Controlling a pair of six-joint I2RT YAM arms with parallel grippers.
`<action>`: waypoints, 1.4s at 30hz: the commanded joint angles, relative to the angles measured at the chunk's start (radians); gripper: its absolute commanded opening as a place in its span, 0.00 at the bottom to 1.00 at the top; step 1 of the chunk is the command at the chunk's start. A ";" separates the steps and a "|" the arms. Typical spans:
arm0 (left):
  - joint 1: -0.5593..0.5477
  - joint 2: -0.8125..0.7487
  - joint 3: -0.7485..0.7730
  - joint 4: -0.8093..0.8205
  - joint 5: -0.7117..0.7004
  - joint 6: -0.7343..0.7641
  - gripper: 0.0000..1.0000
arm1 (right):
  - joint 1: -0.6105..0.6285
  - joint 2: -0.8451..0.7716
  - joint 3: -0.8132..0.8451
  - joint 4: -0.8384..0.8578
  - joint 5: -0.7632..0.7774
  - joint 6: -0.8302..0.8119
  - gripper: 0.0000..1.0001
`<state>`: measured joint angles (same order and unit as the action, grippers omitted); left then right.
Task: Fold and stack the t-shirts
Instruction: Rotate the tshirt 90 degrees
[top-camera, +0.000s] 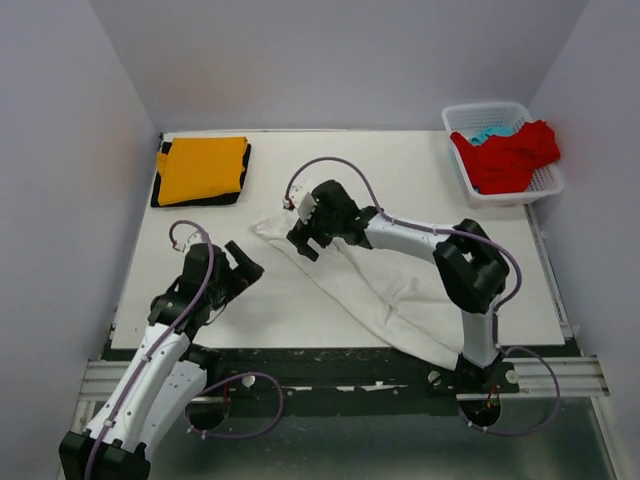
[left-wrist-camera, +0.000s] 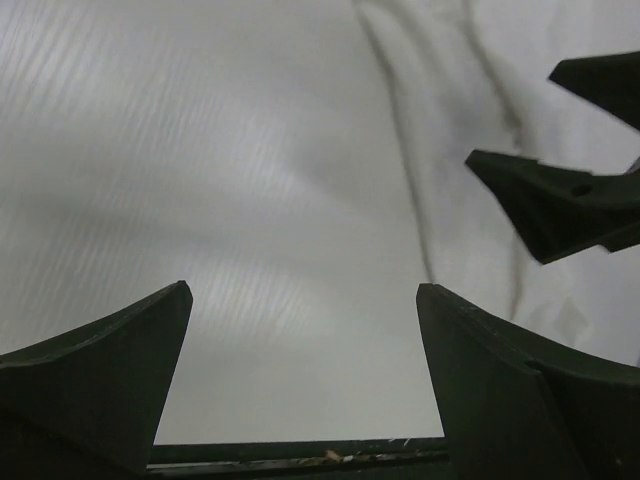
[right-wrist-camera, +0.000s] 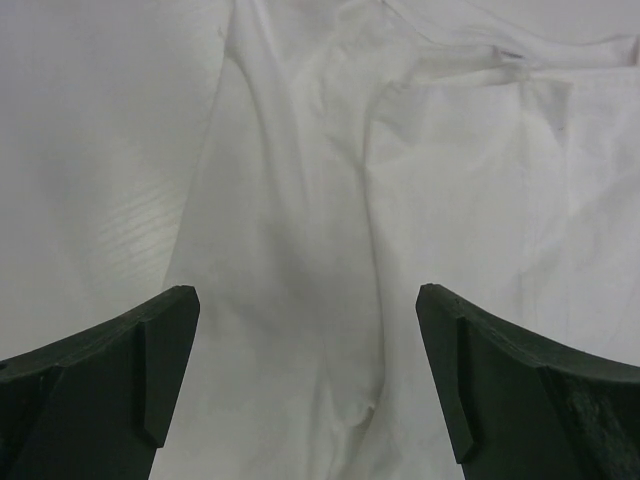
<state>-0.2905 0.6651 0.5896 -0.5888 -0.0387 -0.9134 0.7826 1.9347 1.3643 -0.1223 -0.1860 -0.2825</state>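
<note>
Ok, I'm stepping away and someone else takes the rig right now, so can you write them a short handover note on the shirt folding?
Left claw: open, empty, over bare table beside the white t-shirt.
Right claw: open, empty, over the white t-shirt's far end.
Done: the orange t-shirt lies folded on the black t-shirt at the back left.
Left: the white t-shirt is not folded. It lies in a rumpled diagonal strip from mid-table to the near right edge. The red t-shirt and light blue t-shirt sit in the basket at the back right.
</note>
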 joint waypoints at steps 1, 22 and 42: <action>-0.009 -0.138 -0.116 -0.081 -0.038 -0.091 0.98 | 0.002 0.132 0.101 -0.079 0.092 -0.053 1.00; -0.009 0.042 -0.103 0.103 -0.023 0.017 0.98 | -0.300 0.775 0.977 -0.434 0.452 0.912 1.00; -0.198 0.452 -0.006 0.413 0.368 0.122 0.99 | -0.367 0.562 0.968 -0.348 0.376 0.722 1.00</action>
<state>-0.4042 1.0637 0.5194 -0.2436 0.2539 -0.8249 0.3935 2.5870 2.2875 -0.3943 0.2153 0.5224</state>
